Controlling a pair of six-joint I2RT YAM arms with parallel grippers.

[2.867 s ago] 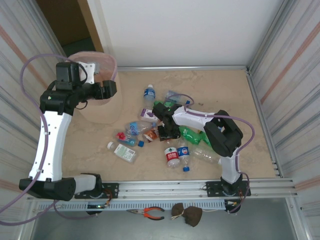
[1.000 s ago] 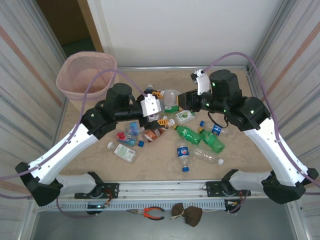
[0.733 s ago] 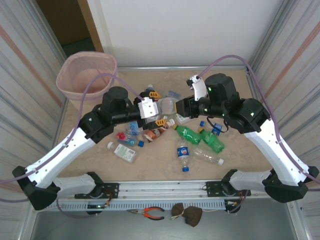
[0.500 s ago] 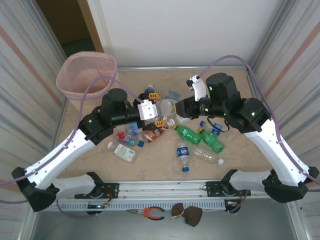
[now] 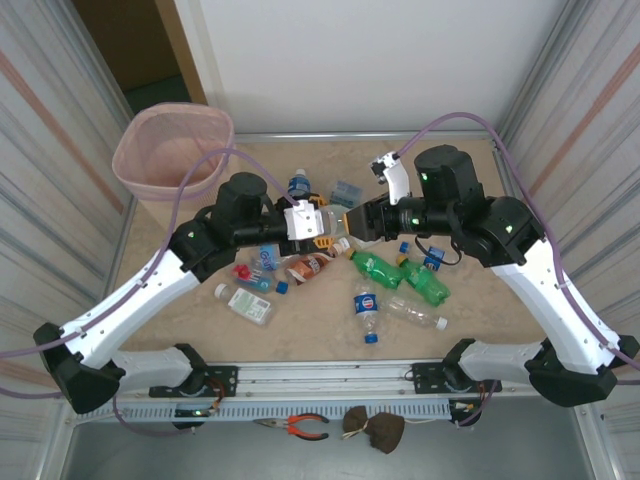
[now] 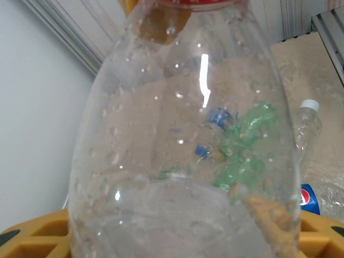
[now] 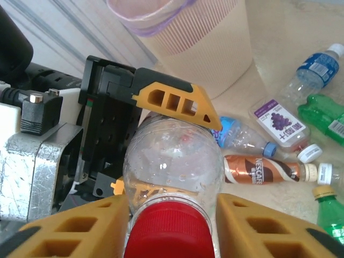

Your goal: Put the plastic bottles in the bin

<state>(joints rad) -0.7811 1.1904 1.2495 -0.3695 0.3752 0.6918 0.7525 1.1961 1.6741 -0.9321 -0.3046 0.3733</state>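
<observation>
The clear bottle [image 7: 172, 161] has a red cap [image 7: 169, 236]; the fingers [image 7: 70, 231] of the right tool [image 7: 172, 200] are orange-yellow. The bin [image 7: 209, 54] is pale pink with fine ribs, the surface [image 5: 480, 310] mottled beige.

Clear bottle [image 6: 183, 134] is running off the left wrist view's top and bottom edges and smearing the green bottles [image 6: 244, 148] behind it, while the right wrist view's edges are cropping its red cap [image 7: 171, 236] below and the bin [image 7: 207, 54] above.
</observation>
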